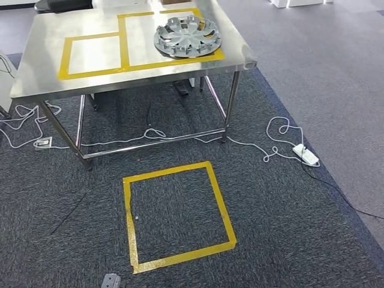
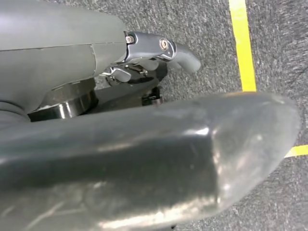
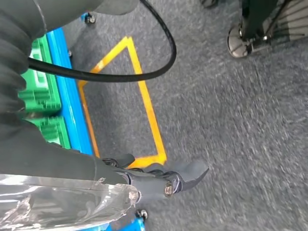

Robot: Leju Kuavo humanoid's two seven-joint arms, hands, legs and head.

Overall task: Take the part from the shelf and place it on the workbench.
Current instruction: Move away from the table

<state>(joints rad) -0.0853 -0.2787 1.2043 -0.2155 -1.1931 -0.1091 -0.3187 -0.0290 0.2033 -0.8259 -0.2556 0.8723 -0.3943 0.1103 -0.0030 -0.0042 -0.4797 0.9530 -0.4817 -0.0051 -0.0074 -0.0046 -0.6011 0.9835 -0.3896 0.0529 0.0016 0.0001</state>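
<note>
1. The part (image 1: 187,36), a silver wheel cover, lies flat on the steel bench (image 1: 41,66), inside the larger of two yellow taped rectangles (image 1: 124,42) on its top, near the bench's right edge.
2. Nothing touches the part, so the placing looks already done, and little seems left beyond stepping clear or going for another piece.
3. The left hand (image 2: 152,57) hangs over grey carpet beside a strip of yellow floor tape (image 2: 242,45). Its fingers (image 2: 183,57) stretch out loosely with nothing between them.
4. The right hand (image 3: 160,178) also hangs low over the carpet, near another taped outline. Its fingers (image 3: 190,172) lie extended and apart, gripping nothing. A clear, glossy strip sits at the edge of that wrist picture; what it is cannot be told.
5. A blue frame with green crates (image 3: 40,91) stands just beside the right hand, possibly the shelf.
6. On the floor before the bench lie a taped yellow square (image 1: 176,213) and white cables (image 1: 281,141) leading to a power strip.
</note>
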